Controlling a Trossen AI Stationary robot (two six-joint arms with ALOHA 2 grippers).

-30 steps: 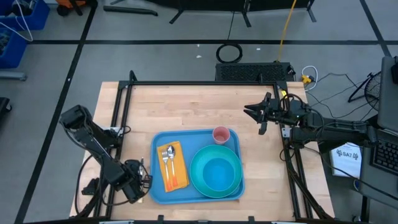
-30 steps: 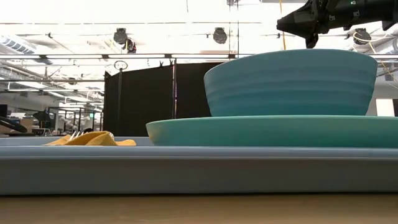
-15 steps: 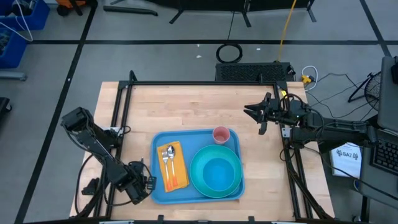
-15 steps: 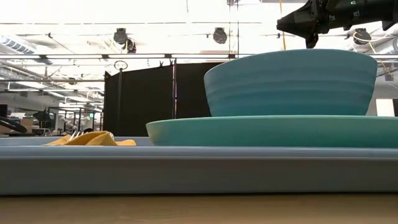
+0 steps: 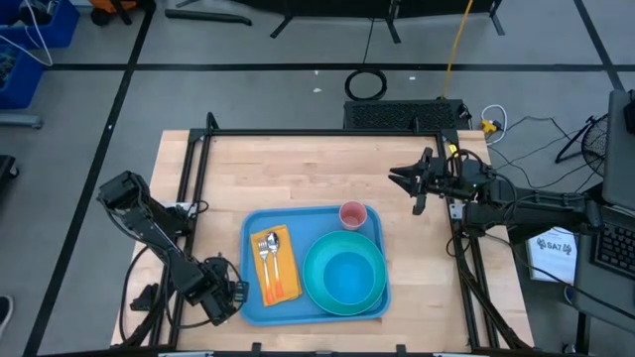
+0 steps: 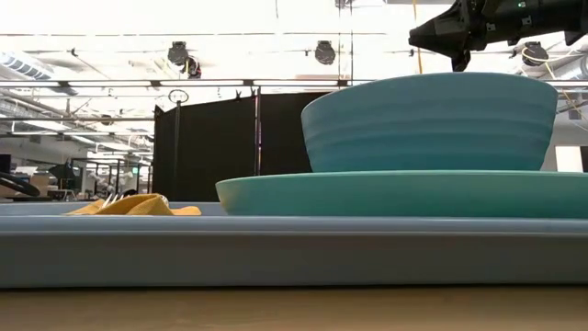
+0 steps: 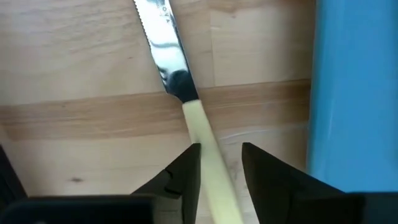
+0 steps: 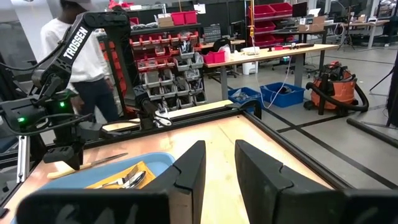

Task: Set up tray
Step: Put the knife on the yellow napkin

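Note:
The light-blue tray (image 5: 252,299) lies on the near middle of the wooden table. It carries a yellow napkin with a fork and spoon (image 5: 270,260), a teal plate with a blue bowl (image 5: 344,273) and a pink cup (image 5: 352,214). A knife (image 7: 163,43) with a cream handle lies flat on the table just left of the tray. My left gripper (image 5: 224,296) (image 7: 221,152) is low over it and open, one finger on each side of the handle. My right gripper (image 5: 402,178) (image 8: 221,163) waits open above the table's far right. My left gripper comes down from above over the knife's cream handle (image 7: 200,140), near the blade end, its fingers across the handle. One finger (image 7: 186,171) stands right against the handle; I cannot tell whether it touches. The other finger is clear of it. The knife lies flat on the table.
Bare wood stretches across the far half of the table (image 5: 298,169). Black frame rails (image 5: 193,178) run along the left and right sides. A person in a white shirt (image 8: 81,56) stands beyond the table in the right wrist view.
My left gripper has shifted a little toward the tray and the table's near edge, then stayed still. Nothing on the tray has moved.

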